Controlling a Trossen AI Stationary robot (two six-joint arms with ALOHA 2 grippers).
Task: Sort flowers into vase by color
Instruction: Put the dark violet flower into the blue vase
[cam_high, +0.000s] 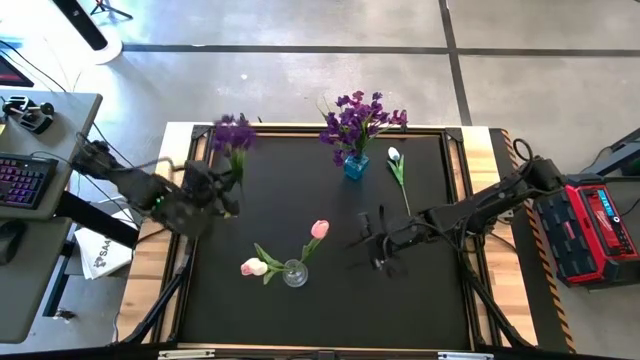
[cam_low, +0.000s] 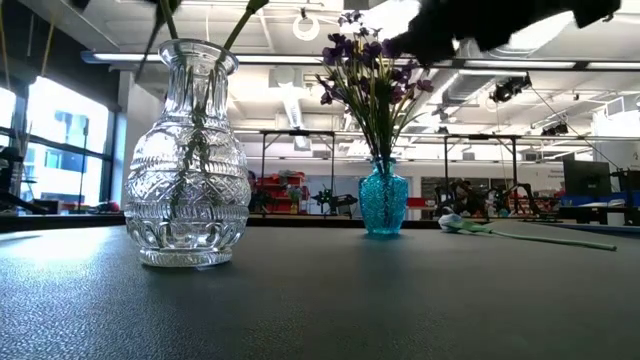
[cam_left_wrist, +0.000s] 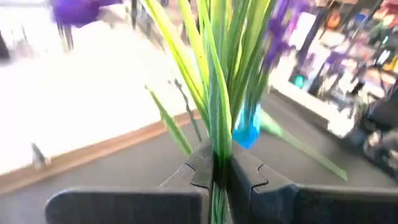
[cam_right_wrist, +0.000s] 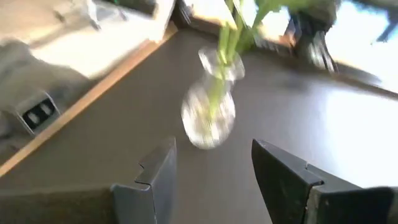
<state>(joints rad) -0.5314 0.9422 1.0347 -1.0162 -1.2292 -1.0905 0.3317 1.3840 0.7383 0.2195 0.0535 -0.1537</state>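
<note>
High view, blue vase (cam_high: 355, 165) holding purple flowers (cam_high: 358, 118), clear vase (cam_high: 295, 272) holding pink tulips (cam_high: 319, 229), left fingers (cam_left_wrist: 214, 174) clamping purple sprig (cam_high: 234, 135), right fingers (cam_right_wrist: 205, 174) apart, empty

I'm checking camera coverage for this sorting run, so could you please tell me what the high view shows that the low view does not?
Only the high view shows the left gripper shut on a purple sprig at the mat's left side, the right gripper with its fingers open over the mat, and the pink tulip blooms in the clear vase. Only the low view shows the clear vase's cut-glass pattern and the room behind the table. Both show the blue vase of purple flowers and a white tulip lying on the mat.
</note>
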